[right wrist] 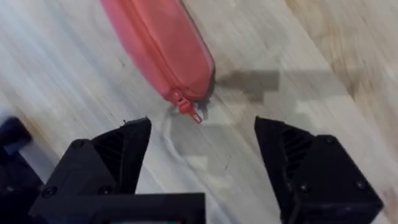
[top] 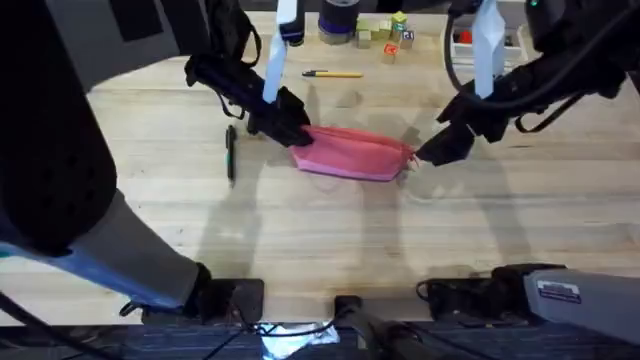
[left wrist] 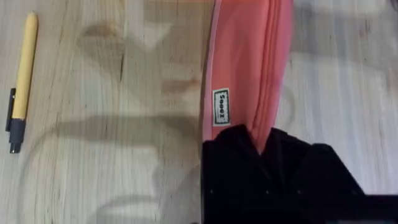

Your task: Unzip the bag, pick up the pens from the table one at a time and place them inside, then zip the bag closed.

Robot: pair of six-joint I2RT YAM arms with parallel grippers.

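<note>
The pink bag (top: pixel 350 153) lies across the middle of the table (top: pixel 330 240), its zip closed along the top. My left gripper (top: pixel 292 130) is shut on the bag's left end; in the left wrist view the pink fabric (left wrist: pixel 249 62) is pinched between the black fingers (left wrist: pixel 236 162). My right gripper (top: pixel 428 153) hovers open just off the bag's right end, its fingers (right wrist: pixel 134 146) standing apart either side of the zip pull (right wrist: pixel 189 112). A yellow pen (top: pixel 335 74) (left wrist: pixel 22 81) lies behind the bag. A dark pen (top: pixel 231 155) lies to the bag's left.
Small coloured blocks (top: pixel 385 35) and a dark container (top: pixel 340 20) stand at the table's back edge, with a red and white item (top: pixel 470 40) at the back right. Bare wood stretches in front of the bag.
</note>
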